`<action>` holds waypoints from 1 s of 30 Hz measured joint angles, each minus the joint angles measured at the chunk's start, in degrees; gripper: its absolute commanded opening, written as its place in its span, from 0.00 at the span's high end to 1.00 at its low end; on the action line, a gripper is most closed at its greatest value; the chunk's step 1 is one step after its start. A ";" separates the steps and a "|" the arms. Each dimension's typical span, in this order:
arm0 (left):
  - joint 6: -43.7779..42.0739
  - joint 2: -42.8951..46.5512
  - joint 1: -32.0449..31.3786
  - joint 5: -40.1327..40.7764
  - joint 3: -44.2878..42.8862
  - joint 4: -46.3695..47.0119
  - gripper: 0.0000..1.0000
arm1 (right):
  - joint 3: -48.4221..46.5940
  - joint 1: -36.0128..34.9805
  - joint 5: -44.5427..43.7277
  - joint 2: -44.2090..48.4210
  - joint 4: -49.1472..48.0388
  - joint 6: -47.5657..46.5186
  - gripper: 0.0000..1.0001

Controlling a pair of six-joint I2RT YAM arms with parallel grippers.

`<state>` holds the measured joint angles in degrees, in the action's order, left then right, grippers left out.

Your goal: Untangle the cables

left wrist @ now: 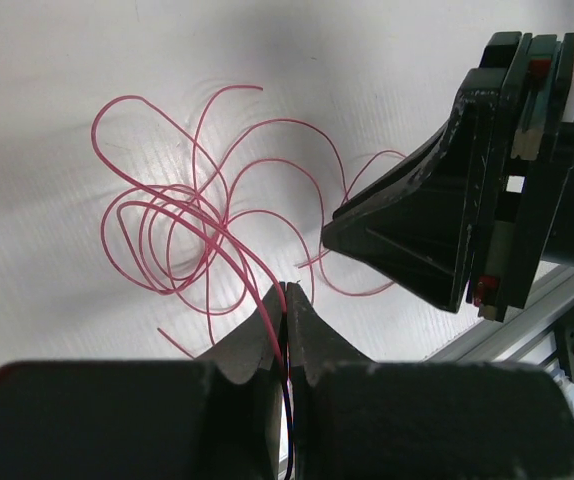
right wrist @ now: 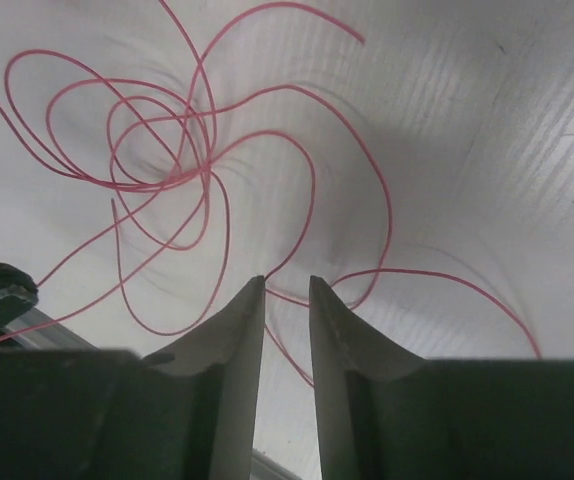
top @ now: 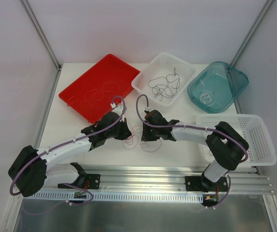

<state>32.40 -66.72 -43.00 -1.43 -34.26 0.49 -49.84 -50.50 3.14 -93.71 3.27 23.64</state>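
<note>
A tangle of thin dark red cable lies on the white table between my two grippers, with a red loop beside it. In the left wrist view the red loops spread out ahead. My left gripper is shut on one red strand of it; a dark strand runs down between the jaws too. My right gripper is open with a narrow gap, low over the tangle, and a red strand crosses between its fingertips. In the top view the left gripper and right gripper face each other closely.
A red tray at the back left holds a pale wire. A white basket holds black wires. A teal bin holds a whitish wire. Another white basket stands at the right. A metal rail runs along the near edge.
</note>
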 measured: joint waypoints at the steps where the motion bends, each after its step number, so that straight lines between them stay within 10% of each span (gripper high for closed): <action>1: -0.02 0.13 0.00 0.09 0.00 -0.09 1.00 | 0.00 0.00 -0.61 0.00 0.31 0.04 0.80; 17: -0.15 1.07 0.37 0.42 0.00 -1.73 1.00 | -2.78 -4.39 -7.48 9.25 5.53 0.68 0.53; 30: -0.15 3.41 0.37 0.44 0.02 -2.58 1.00 | -7.34 -7.30 -11.67 -0.94 7.69 6.62 0.54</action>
<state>32.25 -63.31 -42.63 -0.99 -34.24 -2.09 -57.19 -57.80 -8.54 -94.65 10.96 30.26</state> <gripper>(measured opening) 0.005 0.463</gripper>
